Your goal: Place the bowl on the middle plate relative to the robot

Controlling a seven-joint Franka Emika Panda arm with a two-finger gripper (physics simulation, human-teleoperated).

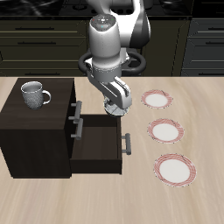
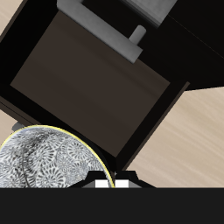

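**Exterior view, read across from the cabinet side to the plate side.** A grey-white handled mug [image 1: 35,94] is standing on top of the dark wooden cabinet [image 1: 31,131], well apart from the action. Beside it, the cabinet's drawer [image 1: 96,147] is standing pulled out, with its dark interior showing. The Franka arm's gripper [image 1: 115,104] is hanging above the back edge of this drawer. It is pinching the rim of the bowl [image 1: 114,110], judging by the wrist view. There the fingers are meeting the yellow-edged rim of the speckled bowl [image 2: 39,171], with the gripper [image 2: 115,182] closed on it rather than spread. The bowl is therefore being carried clear of the table, over the drawer opening and not yet over any plate. Three red-striped plates are lying in a row beyond the cabinet: the back plate [image 1: 158,100], the middle plate [image 1: 166,131] and the front plate [image 1: 174,168]. The relation governing the coming move is the bearing from bowl to target. The middle plate is lying at about four o'clock from the gripper in the exterior view, across bare tabletop. The back plate is sitting at about three o'clock and closer, so it is the likelier wrong landing. The bowl is round and offers no long axis to align. It is hanging off to one side of the fingers, so the bowl's centre, rather than the gripper, is what needs bringing over the plate.
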